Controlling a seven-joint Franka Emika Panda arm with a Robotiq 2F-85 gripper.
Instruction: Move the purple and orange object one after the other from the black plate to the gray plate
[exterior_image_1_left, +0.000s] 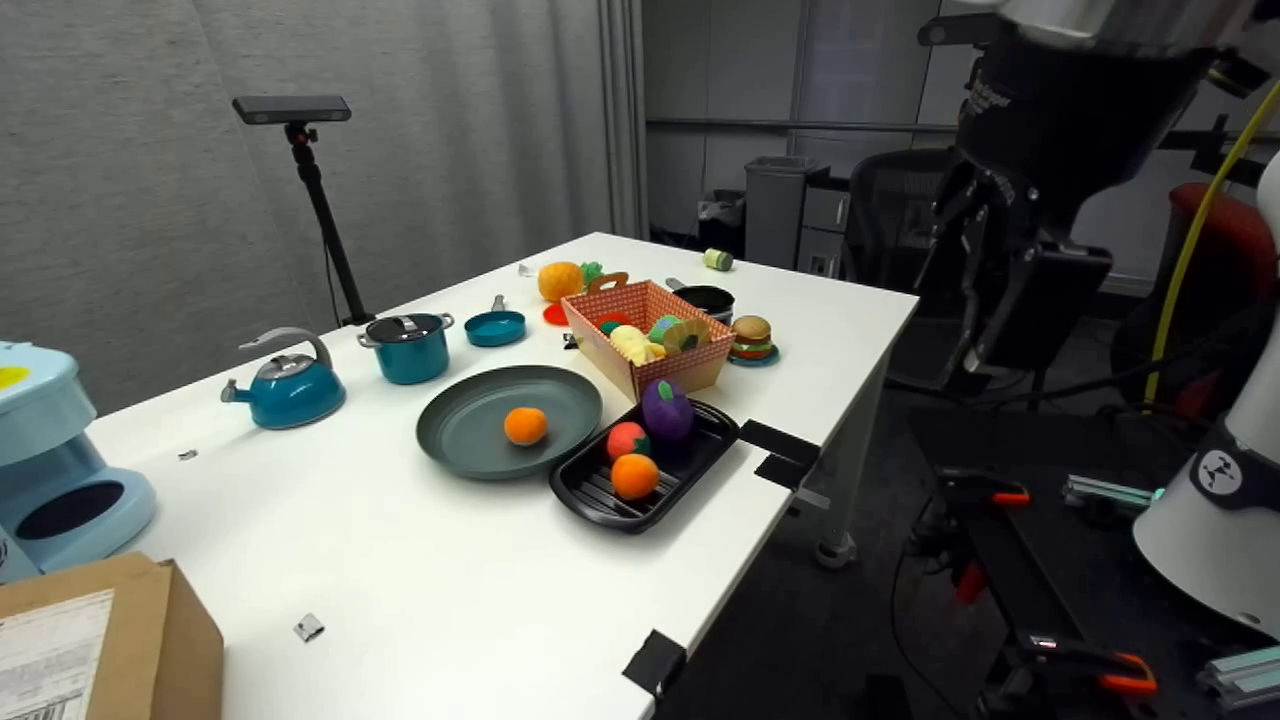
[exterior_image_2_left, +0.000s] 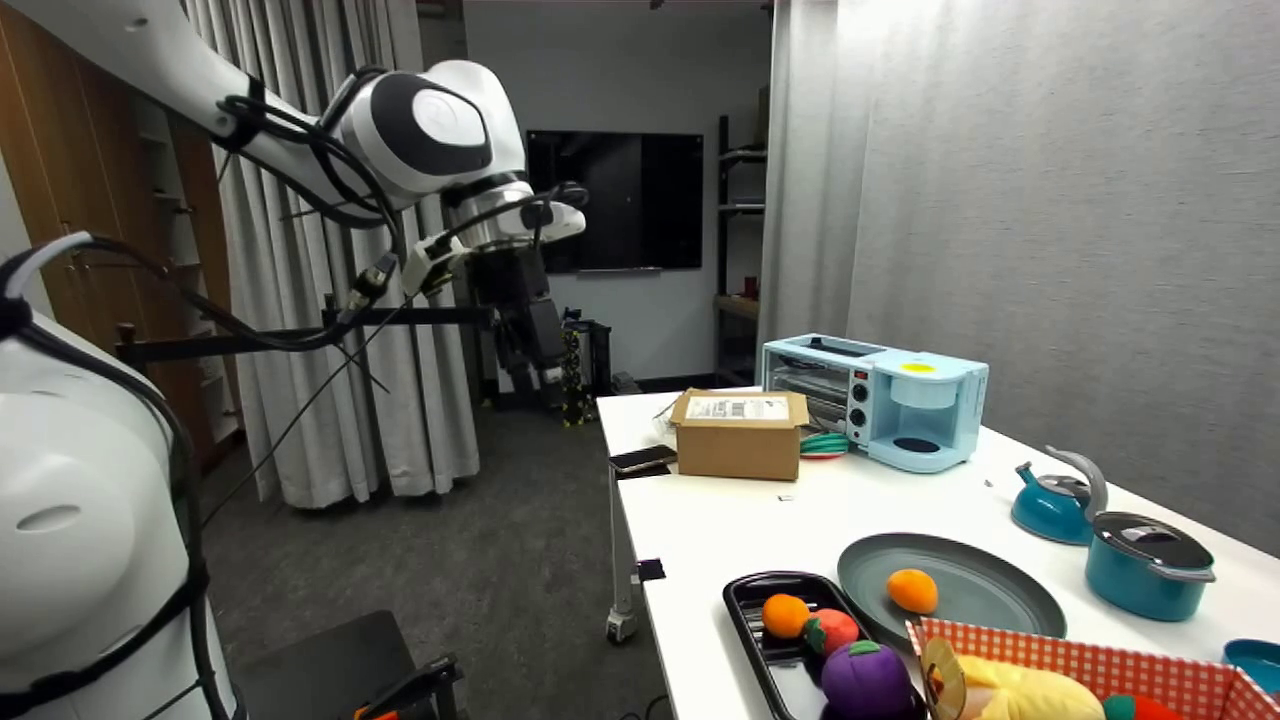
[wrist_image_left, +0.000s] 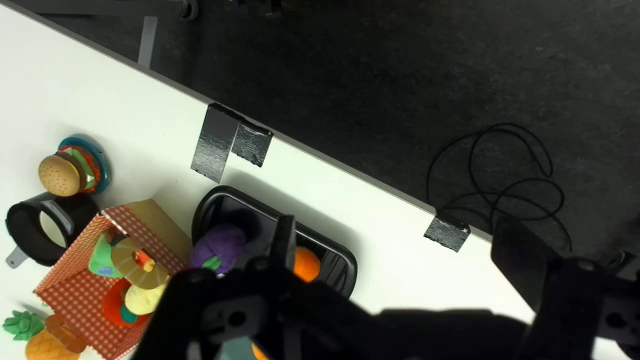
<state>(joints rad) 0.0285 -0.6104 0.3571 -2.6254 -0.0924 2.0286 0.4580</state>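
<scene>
The purple object (exterior_image_1_left: 670, 415) looks plump — topped with green

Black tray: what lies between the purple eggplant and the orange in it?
The red toy fruit lies between the eggplant and orange, as both exterior views show.

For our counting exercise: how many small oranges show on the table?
2: one orange on the gray plate, another orange in the black tray. More may be hidden in the basket.

Green-topped purple toy (exterior_image_1_left: 667, 412), round orange toy (exterior_image_1_left: 635, 477): toward opposite ends, black tray (exterior_image_1_left: 692, 472). Gray plate (exterior_image_1_left: 468, 422) just beside.
</scene>
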